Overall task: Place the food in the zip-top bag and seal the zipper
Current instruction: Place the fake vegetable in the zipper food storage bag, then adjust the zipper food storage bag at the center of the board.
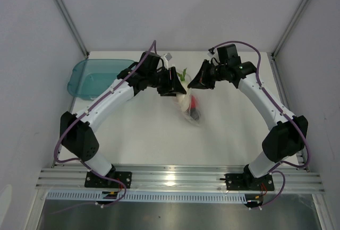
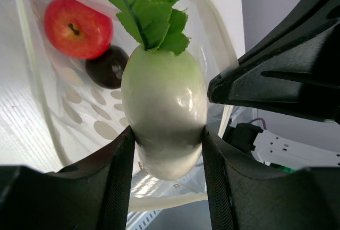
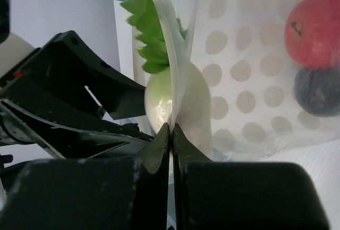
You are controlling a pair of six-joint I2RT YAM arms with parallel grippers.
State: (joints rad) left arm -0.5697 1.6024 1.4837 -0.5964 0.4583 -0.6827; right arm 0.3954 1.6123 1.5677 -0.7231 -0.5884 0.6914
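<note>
We view the white table (image 1: 143,134) from above, with the teal tray (image 1: 98,76) at its far left, well apart from the work. Both arms meet over the middle of the table. There the zip-top bag (image 1: 192,109) hangs with its mouth uppermost. The right gripper (image 3: 171,133) has its jaws pressed fully together on the bag's upper edge and holds it up. The left gripper (image 2: 166,153) clamps its two fingers on the flanks of the white radish (image 2: 164,108), leaves away from the wrist, right at the bag's mouth. The film already overlaps part of the radish, but we cannot tell how far in it sits. Deeper in the bag lie the red tomato-like ball (image 2: 78,26) and, touching it, the dark round piece (image 2: 108,66); we judge these two as placed. The zipper (image 3: 171,60), which we take to be the thick pale strip along the pinched edge, stands unsealed. We therefore place the task past its midpoint. What remains is seating and releasing the radish, then pressing the strip shut along its whole length.
</note>
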